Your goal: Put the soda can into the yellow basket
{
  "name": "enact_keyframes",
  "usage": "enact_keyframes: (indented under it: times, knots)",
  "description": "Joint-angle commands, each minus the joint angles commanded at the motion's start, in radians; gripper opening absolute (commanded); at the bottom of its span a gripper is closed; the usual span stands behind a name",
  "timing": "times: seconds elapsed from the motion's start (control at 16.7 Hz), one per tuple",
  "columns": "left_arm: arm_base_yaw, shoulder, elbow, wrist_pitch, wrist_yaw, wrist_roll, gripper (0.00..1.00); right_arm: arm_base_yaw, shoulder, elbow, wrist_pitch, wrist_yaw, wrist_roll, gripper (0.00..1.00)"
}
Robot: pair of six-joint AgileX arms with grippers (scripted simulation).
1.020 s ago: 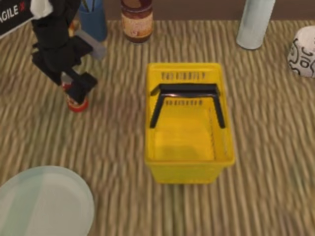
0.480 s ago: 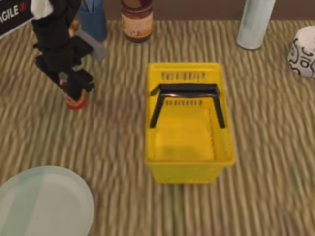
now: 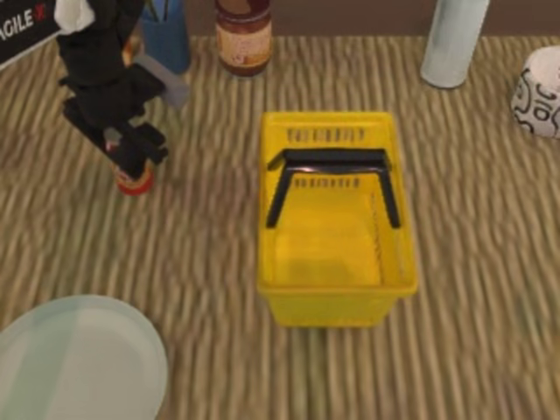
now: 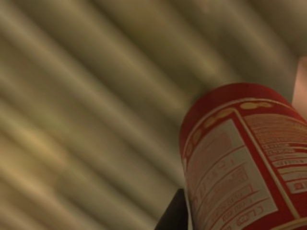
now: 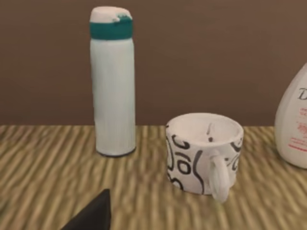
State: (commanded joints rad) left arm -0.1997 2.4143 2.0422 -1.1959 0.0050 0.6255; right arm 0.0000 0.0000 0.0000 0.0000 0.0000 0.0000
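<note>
The soda can [image 3: 136,181], red with a cream label, stands on the mat at the left side of the table, well to the left of the yellow basket [image 3: 337,297]. My left gripper [image 3: 133,157] comes down from above and is shut on the can's upper part, hiding its top. In the left wrist view the can [image 4: 244,158] fills the lower right of the frame, with one dark finger [image 4: 173,215] pressed against its side. The basket is open-topped and its black handles [image 3: 332,162] lie folded across it. My right gripper is out of the top view; only one dark fingertip [image 5: 98,213] shows.
A brown jar [image 3: 242,35] and a blue container [image 3: 166,35] stand at the back left. A white bottle [image 3: 453,39] and a patterned mug [image 3: 538,92] stand at the back right. A pale plate [image 3: 74,363] lies at the front left.
A second ago the left gripper's fingers stood wider around the can. They have since closed on it, and the can has shifted slightly toward the back.
</note>
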Motion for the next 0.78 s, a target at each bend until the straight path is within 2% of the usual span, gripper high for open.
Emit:
enact_keyframes:
  times: [0.18, 0.36, 0.54, 0.78]
  knots:
    - [-0.004, -0.005, -0.01, 0.028, 0.023, -0.009, 0.0, 0.0, 0.0, 0.0, 0.0, 0.0, 0.0, 1.0]
    - [-0.014, -0.018, -0.048, 0.147, 0.115, -0.046, 0.0, 0.0, 0.0, 0.0, 0.0, 0.0, 0.0, 1.0]
    - [-0.027, -0.04, -0.111, 0.355, 0.26, -0.11, 0.0, 0.0, 0.0, 0.0, 0.0, 0.0, 0.0, 1.0]
    - [-0.049, -0.083, -0.236, 0.738, 0.507, -0.225, 0.0, 0.0, 0.0, 0.0, 0.0, 0.0, 0.0, 1.0]
